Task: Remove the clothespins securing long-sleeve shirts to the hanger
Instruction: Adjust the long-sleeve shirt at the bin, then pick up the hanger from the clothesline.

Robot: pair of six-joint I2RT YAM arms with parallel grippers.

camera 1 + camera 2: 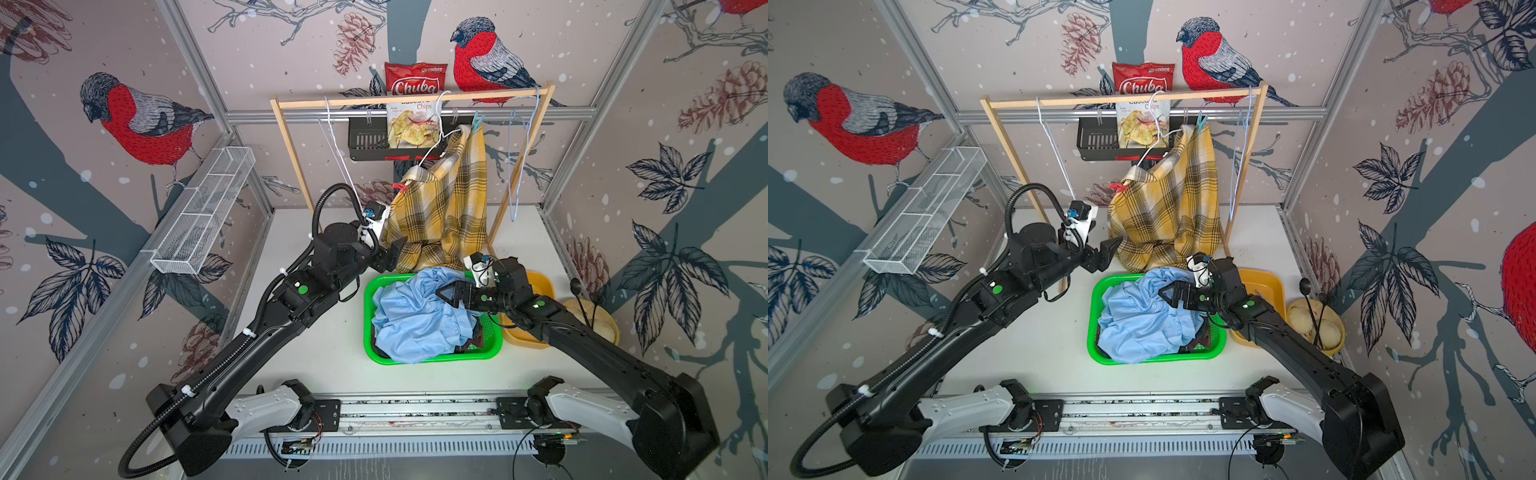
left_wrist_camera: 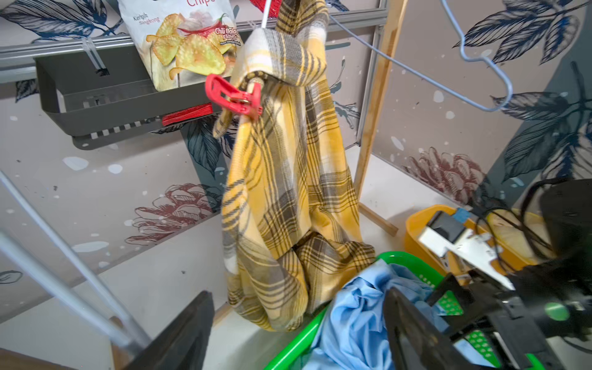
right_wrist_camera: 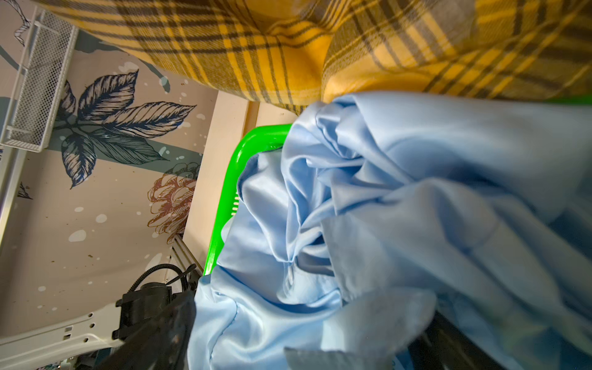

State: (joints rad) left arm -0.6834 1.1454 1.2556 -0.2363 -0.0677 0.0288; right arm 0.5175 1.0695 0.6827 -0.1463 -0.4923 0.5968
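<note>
My left fingers [image 2: 179,331] stand wide apart with nothing between them, just beside the lower folds of the yellow plaid shirt [image 2: 288,192]. My right fingers [image 3: 150,342] are spread wide as well and hold nothing. They hang right over the light blue shirt [image 1: 415,320], and I cannot tell whether they touch the cloth.

That blue shirt lies crumpled in the green basket [image 1: 368,316] on the surface [image 1: 316,349]. A dark plaid shirt [image 1: 473,343] peeks out beneath it at the basket's corner nearest my right arm.

The yellow shirt hangs from a tilted white hanger [image 1: 432,145] on the wooden rail [image 1: 353,101], its hem bunched on the surface behind the basket. A red clothespin [image 2: 235,97] clamps the cloth at the hanger's lower end, and a light blue clothespin [image 1: 478,120] grips it at the upper end, close under the rail. An orange tub [image 1: 542,286] sits just beside the basket, under my right arm.
</note>
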